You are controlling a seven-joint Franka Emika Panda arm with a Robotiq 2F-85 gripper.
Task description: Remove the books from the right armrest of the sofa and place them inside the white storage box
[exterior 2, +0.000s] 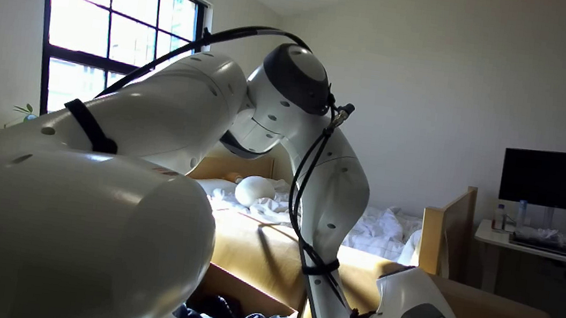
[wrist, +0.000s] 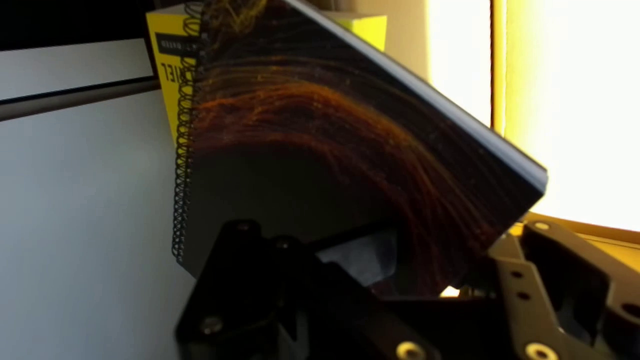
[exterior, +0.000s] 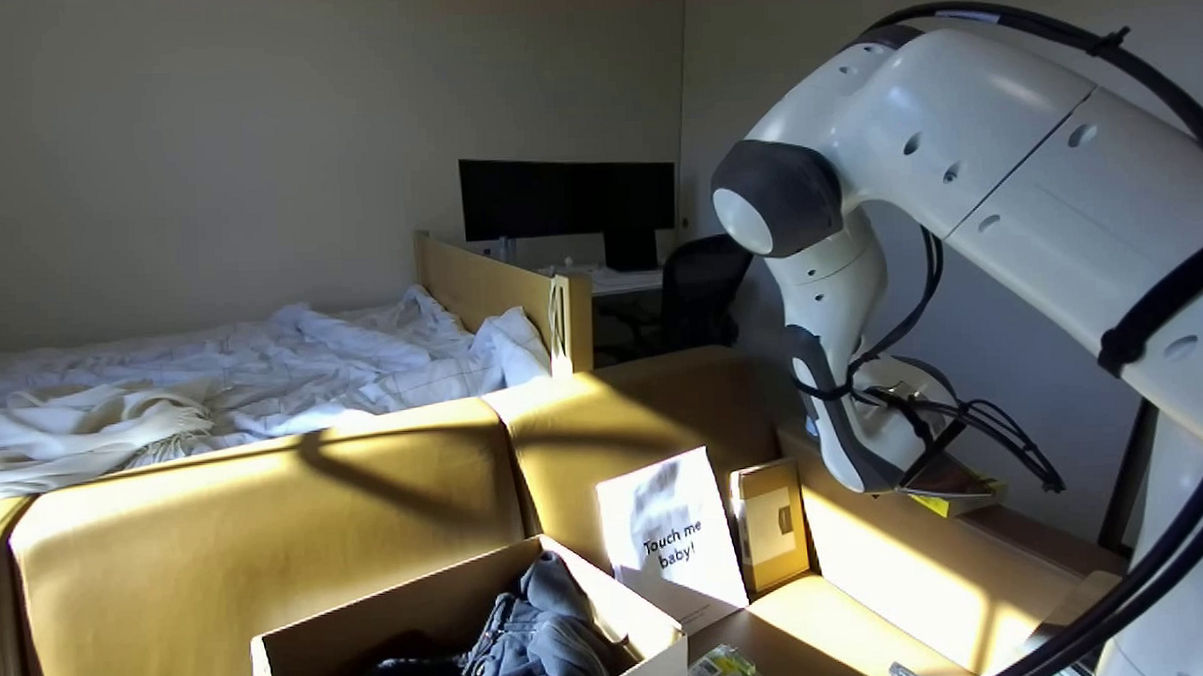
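Up close, your gripper (wrist: pixel 445 257) has its fingers closed on the near edge of the spiral notebook (wrist: pixel 310 145), one lying across its cover. Under that you have the yellow book (wrist: pixel 172 96), at the armrest (exterior: pixel 894 558). Away from them, the white storage box (exterior: pixel 661 666), holding dark clothing (exterior: pixel 552 635), stands before the backrest (exterior: pixel 268 535) of the sofa (exterior: pixel 645 432). Farther off you see the bed (exterior: pixel 303 373) and monitor (exterior: pixel 566 194).

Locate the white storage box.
In an exterior view, the white storage box is at the bottom, just left of centre, in front of the sofa's backrest; the "Touch me baby!" sheet is beyond its right side.
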